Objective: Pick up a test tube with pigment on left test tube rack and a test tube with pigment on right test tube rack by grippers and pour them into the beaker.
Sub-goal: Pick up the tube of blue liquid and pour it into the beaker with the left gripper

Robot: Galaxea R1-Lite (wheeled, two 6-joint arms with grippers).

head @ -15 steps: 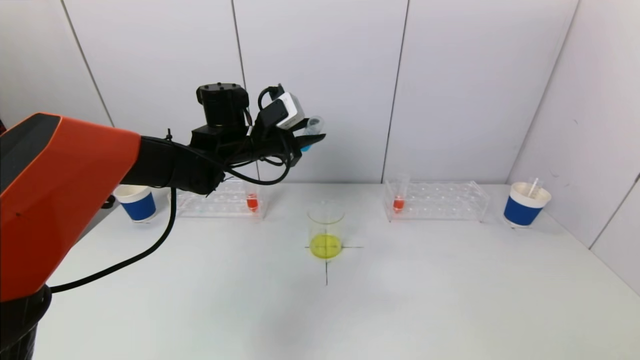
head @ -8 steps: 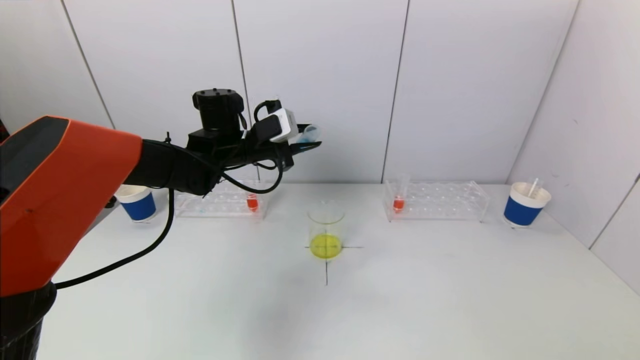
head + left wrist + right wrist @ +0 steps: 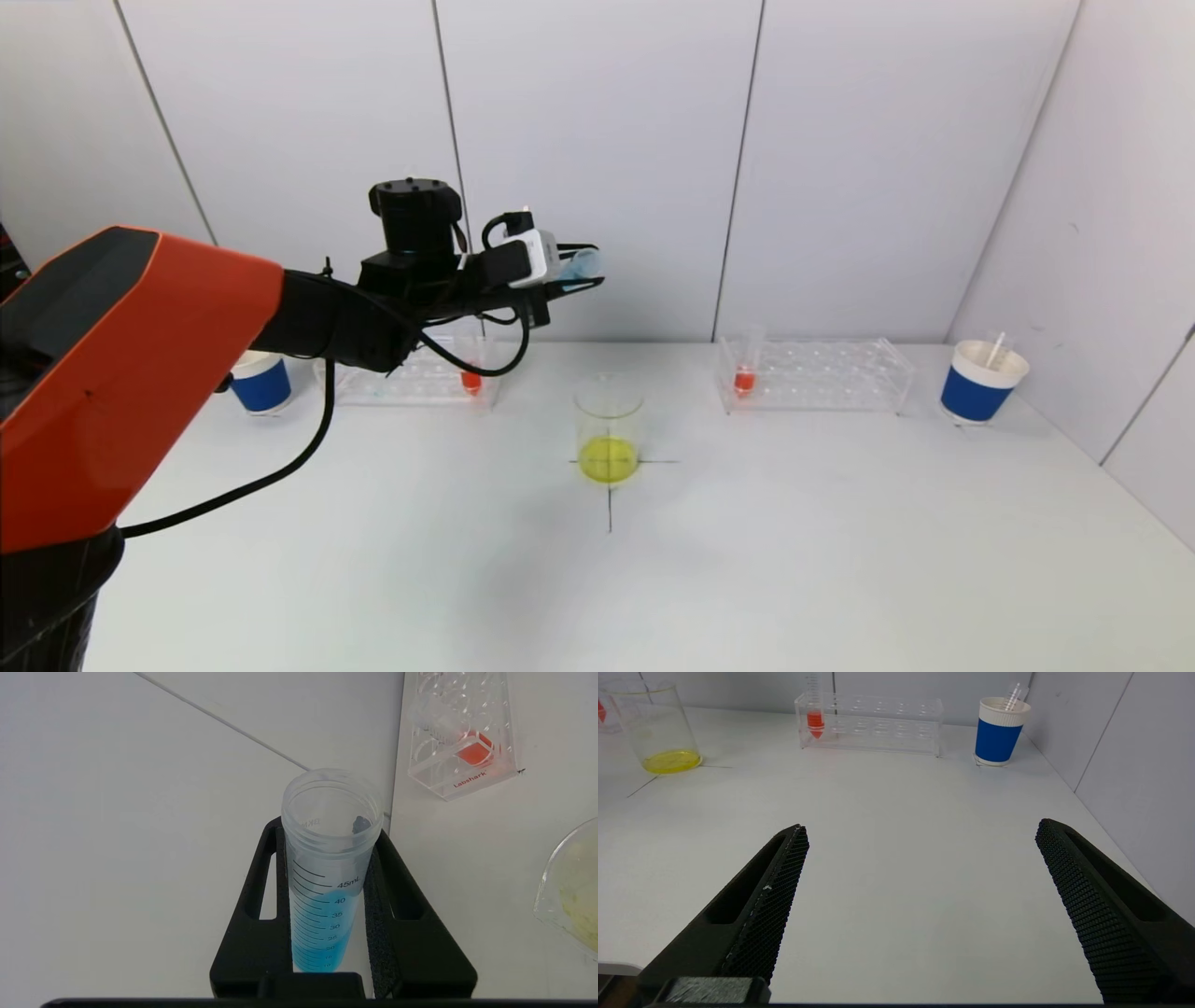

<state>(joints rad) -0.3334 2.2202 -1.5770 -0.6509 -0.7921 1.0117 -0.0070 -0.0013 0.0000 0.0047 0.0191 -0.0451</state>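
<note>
Test tube (image 3: 327, 872) clamped in left tool (image 3: 327, 858)

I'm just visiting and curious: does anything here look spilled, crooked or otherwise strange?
No spill shows. One oddity: the left gripper holds the test tube of blue liquid tipped nearly sideways, high above the table, not yet over the beaker, which already holds yellow liquid.

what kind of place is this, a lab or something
Probably a mock chemistry-lab bench set up for robot trials: a white table with clear test tube racks, a beaker of yellow liquid, and the left tool holding a graduated tube of blue liquid.
</note>
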